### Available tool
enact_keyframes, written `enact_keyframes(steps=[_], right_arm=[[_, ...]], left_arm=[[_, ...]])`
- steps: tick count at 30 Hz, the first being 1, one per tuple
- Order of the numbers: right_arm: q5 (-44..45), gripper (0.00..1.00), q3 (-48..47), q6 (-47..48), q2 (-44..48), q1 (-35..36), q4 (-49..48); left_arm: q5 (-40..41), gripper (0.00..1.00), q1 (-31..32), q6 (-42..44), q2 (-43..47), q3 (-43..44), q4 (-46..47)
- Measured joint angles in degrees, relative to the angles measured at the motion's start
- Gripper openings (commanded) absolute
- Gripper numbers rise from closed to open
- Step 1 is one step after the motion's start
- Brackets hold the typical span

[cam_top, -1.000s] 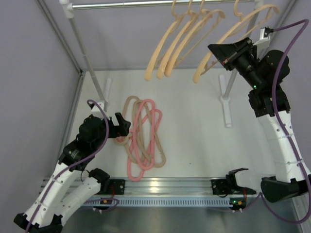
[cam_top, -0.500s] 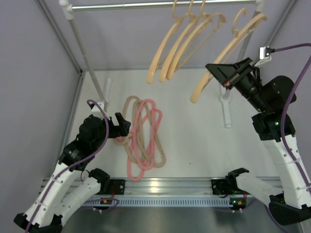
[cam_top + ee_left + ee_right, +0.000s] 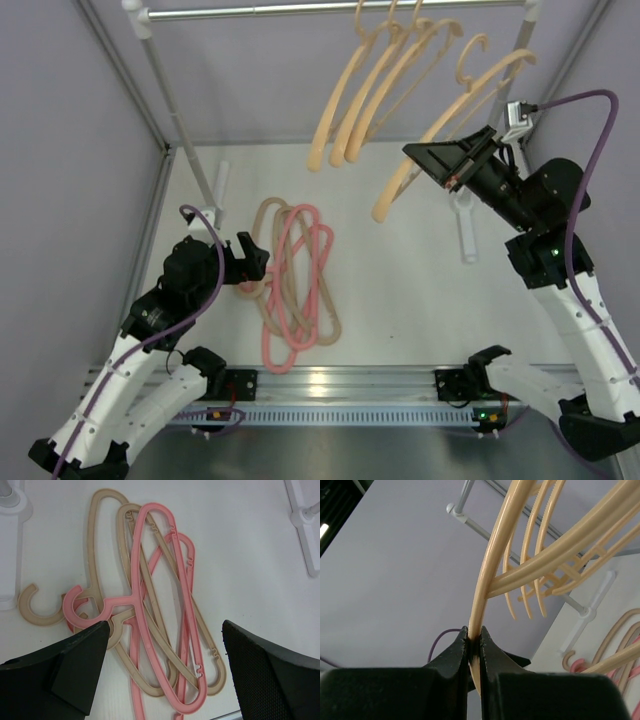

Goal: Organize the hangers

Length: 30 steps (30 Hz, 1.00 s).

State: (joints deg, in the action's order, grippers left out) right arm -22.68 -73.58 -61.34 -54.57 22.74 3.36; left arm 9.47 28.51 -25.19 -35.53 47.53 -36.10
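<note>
— Down at the near left, the left gripper [image 3: 255, 262] hangs low over the white table [image 3: 400, 290], jaws spread wide, nothing between them.

— And right under it?

— A tangled pile lying flat: two pink hangers [image 3: 167, 570] crossed over two beige hangers [image 3: 102, 545]. Thin plastic, small notches on the shoulders. Their long axes run near-to-far on the table, and the hooks curl out to the left, towards that gripper.

— Over to the right side?

— Higher up, the right gripper [image 3: 474, 645] is pinched tight on a peach hanger [image 3: 492, 555], clamped on one thin arm. It's held in the air on a slant, one shoulder tip down-left, hook up-right. From the top view the hook sits below the rail [image 3: 260, 12], apart from it.

— Furthest back?

— Three peach hangers [image 3: 325, 120] hooked side by side on the grey rail, arms slanting down to the left. A white post [image 3: 465, 215] stands just beyond the right gripper.
</note>
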Motion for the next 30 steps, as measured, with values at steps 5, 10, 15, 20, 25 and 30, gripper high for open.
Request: enact_keyframes(steps=[5,10,15,20,25,30], right_arm=[[-3.5,0.0,-4.2,-1.9,-7.5,0.0,-3.7],[-6.0,0.0,-6.1,-3.8,-12.2,-0.4,-4.9],[-8.0,0.0,-9.1,-5.3,-13.6,-1.3,-5.2],[-10.5,0.0,-11.4,-7.1,-14.3,-1.5,-8.0],[-11.8,0.0,-11.0,-9.1,-14.3,-1.5,-11.0],[-11.9,0.0,-8.9,-9.9,-12.8,-0.9,-12.2]], left_arm=[[0.0,0.98,0.0,0.0,0.0,0.0,0.0],[0.0,0.98,0.0,0.0,0.0,0.0,0.0],[0.0,0.98,0.0,0.0,0.0,0.0,0.0],[0.0,0.98,0.0,0.0,0.1,0.0,0.0],[0.0,0.98,0.0,0.0,0.2,0.0,0.0],[0.0,0.98,0.0,0.0,0.2,0.0,0.0]])
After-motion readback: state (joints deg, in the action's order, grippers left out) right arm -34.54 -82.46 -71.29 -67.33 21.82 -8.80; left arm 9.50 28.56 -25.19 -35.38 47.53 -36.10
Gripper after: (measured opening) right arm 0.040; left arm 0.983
